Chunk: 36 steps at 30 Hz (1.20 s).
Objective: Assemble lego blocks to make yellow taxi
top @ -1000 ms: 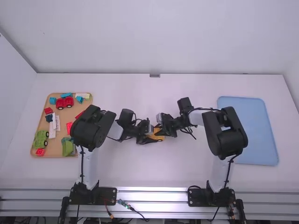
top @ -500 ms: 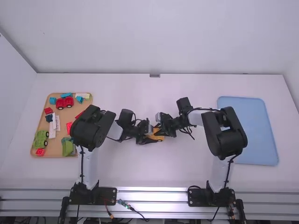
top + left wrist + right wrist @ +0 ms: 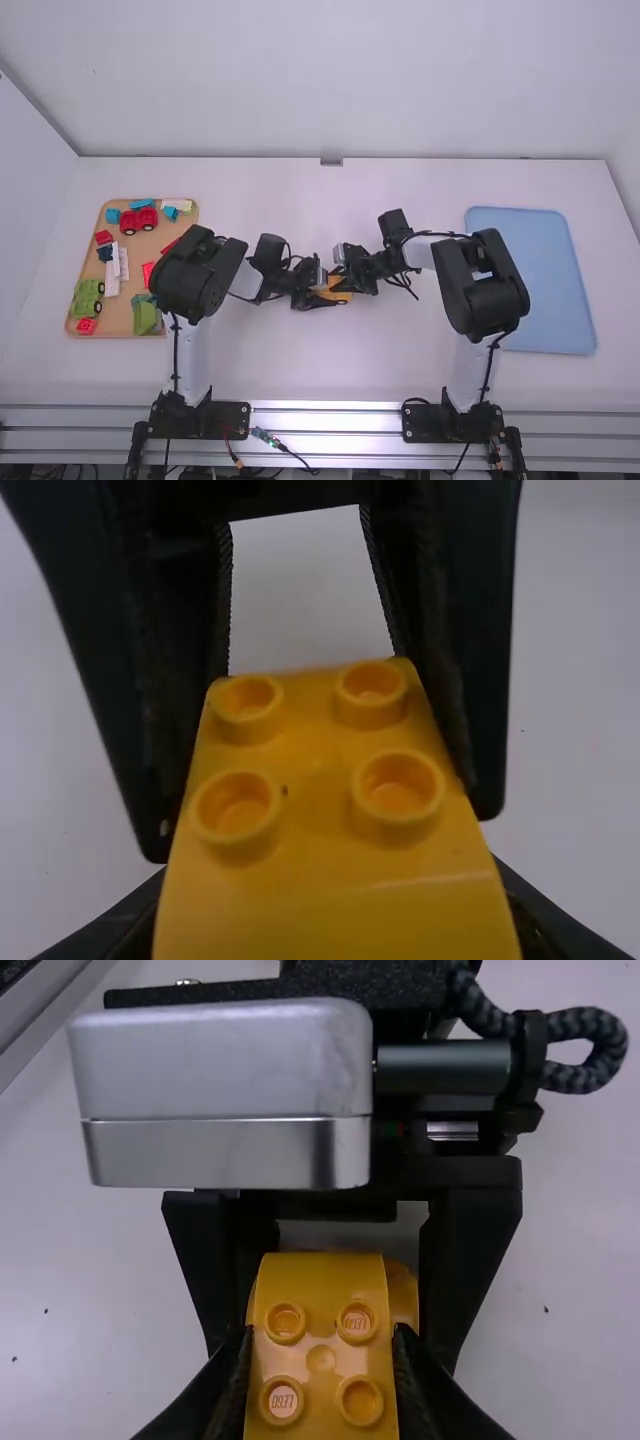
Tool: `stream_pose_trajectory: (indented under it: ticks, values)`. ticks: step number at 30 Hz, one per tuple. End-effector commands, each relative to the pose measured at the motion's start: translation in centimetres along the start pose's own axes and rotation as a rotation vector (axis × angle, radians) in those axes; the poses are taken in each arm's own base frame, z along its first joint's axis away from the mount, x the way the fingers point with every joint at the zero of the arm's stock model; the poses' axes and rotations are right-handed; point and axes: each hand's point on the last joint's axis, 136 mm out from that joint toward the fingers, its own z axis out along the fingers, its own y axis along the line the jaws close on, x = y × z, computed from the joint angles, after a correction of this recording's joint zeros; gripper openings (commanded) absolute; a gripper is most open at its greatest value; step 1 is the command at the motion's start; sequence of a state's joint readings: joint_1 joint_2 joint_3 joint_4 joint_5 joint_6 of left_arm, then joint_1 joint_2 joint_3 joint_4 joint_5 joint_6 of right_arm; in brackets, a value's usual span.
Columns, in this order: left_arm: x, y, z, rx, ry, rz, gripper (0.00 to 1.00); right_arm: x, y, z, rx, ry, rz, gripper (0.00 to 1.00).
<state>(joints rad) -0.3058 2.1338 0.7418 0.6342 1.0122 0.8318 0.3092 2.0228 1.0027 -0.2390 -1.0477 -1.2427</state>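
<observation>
White table (image 3: 300, 365), and mid-table, the yellow block (image 3: 320, 1360): left gripper (image 3: 330, 875) and right gripper (image 3: 322, 1338) both squeezed onto it! Perhaps two parts mating, hard to tell. Taxi looks unfinished; loose pieces (image 3: 87, 326) wait in the left tray (image 3: 118, 318).

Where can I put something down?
The white table is bare from the left gripper and right gripper to the back wall, and from them to the metal rail. The blue tray looks bare too. Crowded: the brown tray, full of blocks, and the yellow block both grippers hold.
</observation>
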Motion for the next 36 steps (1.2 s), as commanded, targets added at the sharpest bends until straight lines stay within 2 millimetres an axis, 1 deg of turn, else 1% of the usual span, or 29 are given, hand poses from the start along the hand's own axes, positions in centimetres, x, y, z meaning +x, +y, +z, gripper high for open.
stream_pose_trajectory:
  ticks: [1, 4, 6, 10, 12, 13, 18, 21, 24, 29, 32, 36]
  values:
    - [2.7, -0.1, 0.3, -0.040, 0.108, -0.062, 0.49, -0.2, 1.1, -0.2, -0.010, 0.010, 0.001, 0.03]
    - [2.7, -0.1, 0.3, -0.041, 0.108, -0.062, 0.50, -1.2, 1.1, -0.8, 0.001, 0.009, -0.012, 0.01]
    - [2.7, -0.1, 0.3, -0.041, 0.108, -0.062, 0.50, -1.3, 1.2, -0.9, 0.004, 0.024, -0.019, 0.00]
    - [2.7, -0.1, 0.3, -0.040, 0.108, -0.062, 0.50, -1.0, 1.6, -0.1, 0.001, 0.027, -0.014, 0.00]
    - [2.8, -0.1, 0.3, -0.040, 0.109, -0.063, 0.49, -0.8, 1.6, 0.2, 0.016, 0.022, -0.013, 0.00]
    - [2.8, -0.1, 0.3, -0.040, 0.109, -0.064, 0.49, -0.5, 1.2, 0.4, 0.043, 0.013, 0.005, 0.00]
    - [2.8, -0.1, 0.3, -0.041, 0.108, -0.063, 0.49, 0.3, 0.5, 0.1, 0.094, 0.022, 0.040, 0.00]
    - [2.8, -0.1, 0.3, -0.041, 0.108, -0.063, 0.49, 0.4, 0.6, 0.0, 0.093, 0.020, 0.033, 0.00]
    - [2.7, -0.1, 0.3, -0.040, 0.108, -0.062, 0.49, 0.6, 0.1, -0.3, 0.110, 0.044, 0.061, 0.00]
    - [2.8, -0.1, 0.3, -0.039, 0.109, -0.064, 0.49, 0.3, 0.9, -0.2, 0.090, 0.055, 0.025, 0.00]
    - [2.7, -0.1, 0.3, -0.041, 0.108, -0.063, 0.48, 0.8, 0.9, -0.3, 0.101, 0.077, 0.042, 0.00]
    - [2.8, -0.1, 0.3, -0.041, 0.108, -0.063, 0.49, 0.7, 1.2, -0.1, 0.099, 0.043, 0.017, 0.00]
